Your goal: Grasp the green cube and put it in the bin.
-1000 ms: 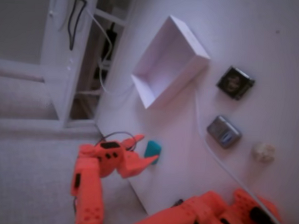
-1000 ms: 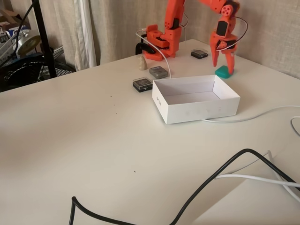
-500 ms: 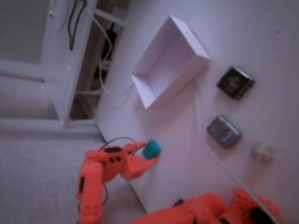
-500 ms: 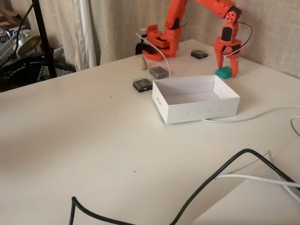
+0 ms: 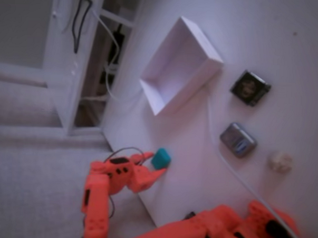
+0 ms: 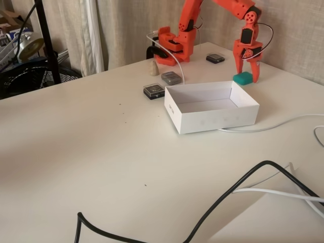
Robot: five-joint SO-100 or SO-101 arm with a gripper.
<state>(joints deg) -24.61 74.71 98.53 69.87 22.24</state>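
**Claw straddling the cube at the worktop's far right**

Shifted since a second ago: claw [image 6: 247,74] now down around the green cube [image 6: 243,77], where earlier it stood beside the block with one finger past it; barely any change over the last half second. Fingers apart, one on each side of the cube, not visibly pressing it (contact too blurred to judge in either fixed view). Cube resting on the white worktop [image 6: 101,152], just behind the far right corner of the bin [image 6: 212,121] and clear of its wall. Seen from the other fixed view, cube [image 5: 160,158] near the worktop's edge with the claw [image 5: 158,165] reaching in from the left, bin [image 5: 204,47] well apart above it. Bin open and holding nothing visible.

Left of the bin in the lower fixed view: dark square gadget [image 6: 153,91], grey metallic gadget [image 6: 171,77], small beige cone [image 6: 154,68]. Black cable [image 6: 238,190] and white cable [image 6: 283,121] trailing across the near right worktop.
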